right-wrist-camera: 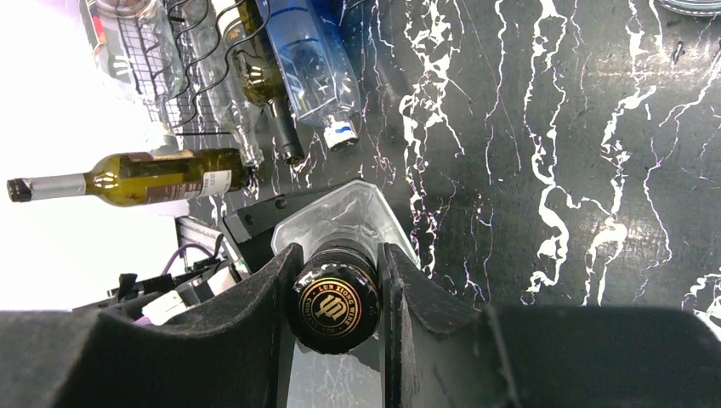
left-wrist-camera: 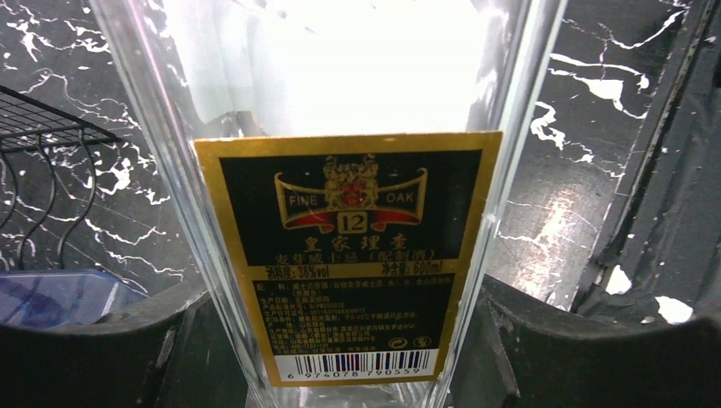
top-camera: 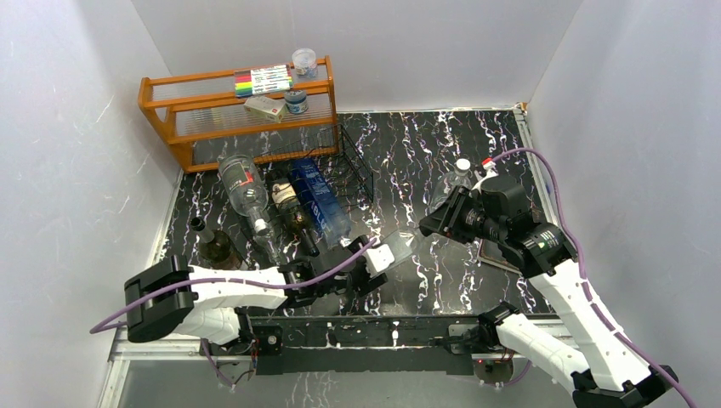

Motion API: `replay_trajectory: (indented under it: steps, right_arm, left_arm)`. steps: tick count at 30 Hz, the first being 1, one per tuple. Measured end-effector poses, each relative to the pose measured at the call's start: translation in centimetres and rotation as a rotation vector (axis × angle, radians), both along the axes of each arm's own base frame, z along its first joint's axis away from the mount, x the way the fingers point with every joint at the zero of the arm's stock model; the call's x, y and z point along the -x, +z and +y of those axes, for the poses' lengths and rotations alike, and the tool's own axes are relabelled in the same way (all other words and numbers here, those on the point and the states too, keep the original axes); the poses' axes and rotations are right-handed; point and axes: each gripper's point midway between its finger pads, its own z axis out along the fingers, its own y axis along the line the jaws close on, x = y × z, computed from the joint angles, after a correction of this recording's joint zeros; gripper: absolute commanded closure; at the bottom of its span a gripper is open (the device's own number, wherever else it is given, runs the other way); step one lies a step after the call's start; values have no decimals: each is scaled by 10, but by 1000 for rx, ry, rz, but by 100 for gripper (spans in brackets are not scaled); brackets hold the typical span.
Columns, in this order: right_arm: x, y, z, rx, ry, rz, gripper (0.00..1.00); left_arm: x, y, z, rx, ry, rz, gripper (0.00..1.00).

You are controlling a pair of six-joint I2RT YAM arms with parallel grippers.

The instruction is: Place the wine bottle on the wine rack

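Wine bottle (top-camera: 406,240), clear square glass, is held between both arms: left end effector (top-camera: 372,264) pinching its labelled body, right end effector (top-camera: 434,224) pinching the capped neck. Long axis runs left-right across the desk (top-camera: 442,153); the wine rack (top-camera: 355,166) lies far-left of it, nearer the left arm, with cradles running far-to-near. The likely free cradle is just right of the blue bottle (top-camera: 319,200), so room looks tight and the bottle needs turning
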Motion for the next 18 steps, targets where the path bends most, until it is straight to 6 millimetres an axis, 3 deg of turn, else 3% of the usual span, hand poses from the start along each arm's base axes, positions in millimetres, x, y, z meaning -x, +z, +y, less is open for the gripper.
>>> replay_trajectory:
  steps: [2,4,6,11,18]
  right_arm:
    - [0,0,0,4,9,-5,42]
    - [2,0,1,6,25,-9,20]
    - [2,2,1,15,41,-29,4]
    - [6,16,2,68,169,-143,2]
    - [8,47,18,95,381,-276,2]
  left_arm:
    - [-2,1,1,-9,-1,-16,87]
    - [-4,2,4,-30,-11,-47,87]
    - [-4,1,9,-72,-35,-82,86]
    - [-5,18,22,-165,-147,-240,87]
    - [-11,51,27,-280,-293,-481,90]
